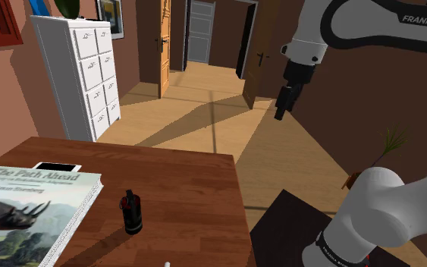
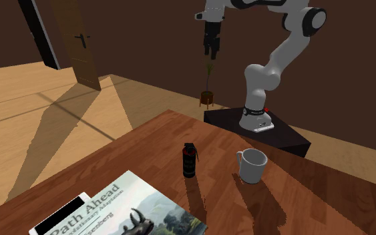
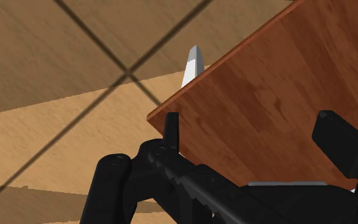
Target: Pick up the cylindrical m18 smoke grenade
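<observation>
The smoke grenade [image 1: 132, 212] is a dark cylinder. It stands upright on the wooden table [image 1: 190, 182], to the right of a large book in the shoulder view. In the second exterior view the grenade [image 2: 189, 160] stands between the book and a mug. My black gripper [image 1: 281, 112] hangs high in the air, well above and beyond the table's far edge, pointing down. In the second exterior view the gripper [image 2: 210, 51] is far behind the grenade. In the wrist view the gripper [image 3: 250, 130] is open, its fingers [image 3: 171, 126] apart above a corner of the table [image 3: 266, 95].
A big picture book [image 1: 22, 208] and a white-edged phone [image 1: 56, 166] lie on the table's left part. A white mug [image 2: 252, 165] stands to the grenade's right in the second exterior view. A white dresser [image 1: 83, 68], open doors and a small potted plant [image 2: 208, 93] are farther off.
</observation>
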